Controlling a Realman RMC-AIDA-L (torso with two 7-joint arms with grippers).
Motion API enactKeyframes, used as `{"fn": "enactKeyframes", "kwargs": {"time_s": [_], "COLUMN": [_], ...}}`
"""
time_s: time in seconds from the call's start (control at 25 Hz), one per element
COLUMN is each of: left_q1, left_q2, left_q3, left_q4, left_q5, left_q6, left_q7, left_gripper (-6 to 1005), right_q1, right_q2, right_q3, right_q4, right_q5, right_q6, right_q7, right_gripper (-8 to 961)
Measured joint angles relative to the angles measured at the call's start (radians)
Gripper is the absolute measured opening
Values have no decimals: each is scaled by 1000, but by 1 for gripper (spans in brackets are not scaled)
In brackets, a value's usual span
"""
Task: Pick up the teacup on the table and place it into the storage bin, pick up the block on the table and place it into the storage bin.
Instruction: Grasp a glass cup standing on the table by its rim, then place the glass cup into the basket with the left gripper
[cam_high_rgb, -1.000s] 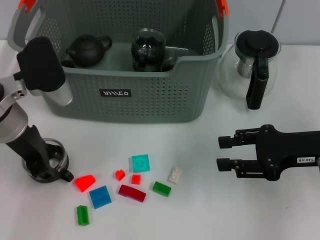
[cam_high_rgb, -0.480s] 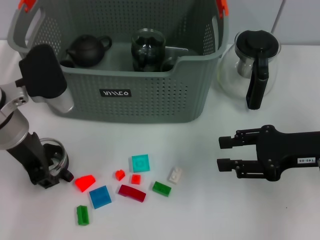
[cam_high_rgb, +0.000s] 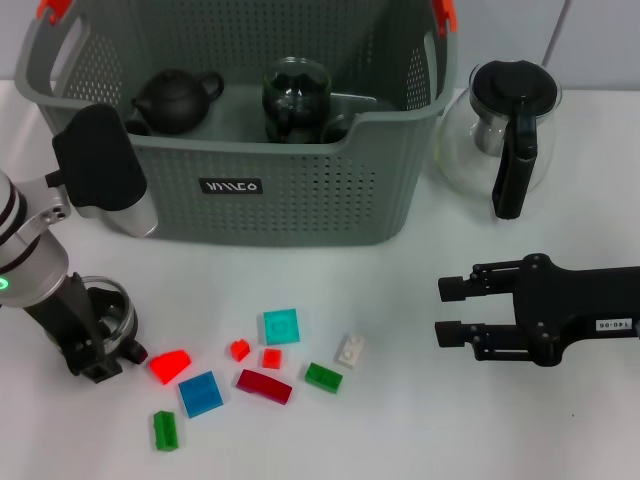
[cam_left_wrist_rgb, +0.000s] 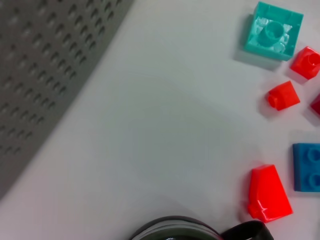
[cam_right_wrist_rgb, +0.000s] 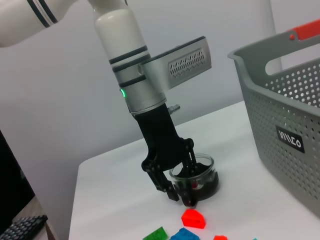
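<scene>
Head view | left gripper (cam_high_rgb: 100, 355) has shifted lower, fingers straddling glass teacup (cam_high_rgb: 105, 312) rim, not clamped | right gripper (cam_high_rgb: 452, 308) parked, fingers apart | grasp imminent

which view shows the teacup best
The right wrist view: the whole glass teacup shows from the side, with the left gripper at its rim. The head view has it partly behind that arm; the left wrist view catches only its rim.

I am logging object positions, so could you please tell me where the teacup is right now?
In the head view the teacup stands on the table on the robot's left, in front of the storage bin, at the left gripper, beside the red wedge block.
</scene>
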Motion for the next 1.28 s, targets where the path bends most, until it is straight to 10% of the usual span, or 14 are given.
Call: {"fn": "enactKeyframes", "kwargs": {"time_s": [0.48,0.96,1.28], "left_q1": [-1,3,-19], "left_q2": [3,3,18], "left_q3": [-5,-19,-239], "left_q4": [-20,-68,-198], "left_q5": [-2,-18,-131], "left_q6": [20,68,234], "left_q7": [-16,-9,98], "left_gripper": [344,30,30], "right_q1": [-6,-7,-8], "right_q2": [0,0,0], "right_q3": [0,0,0], "right_q4": [0,0,0], "right_q5": [0,0,1], "right_q6": [-4,-5,-9], "right_q7": [-3,-3,-3], "right_gripper": [591,592,591]}}
